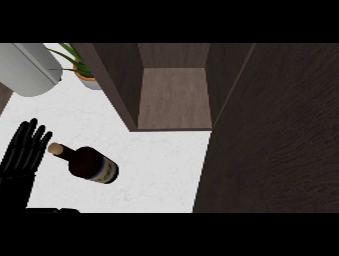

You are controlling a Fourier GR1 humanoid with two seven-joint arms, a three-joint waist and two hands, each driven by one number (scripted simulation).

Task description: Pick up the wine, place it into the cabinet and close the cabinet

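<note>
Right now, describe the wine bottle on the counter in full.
The wine bottle is dark, almost black glass with a short neck and a tan cork at its upper-left end. A pale label band wraps the body near its base. It appears to stand upright on the white counter, near the left hand, whose straight fingers are beside the cork; contact cannot be told. The open cabinet lies beyond it, to the upper right.

Glossy black left hand [20, 150], slender segmented fingers, black wrist
</note>
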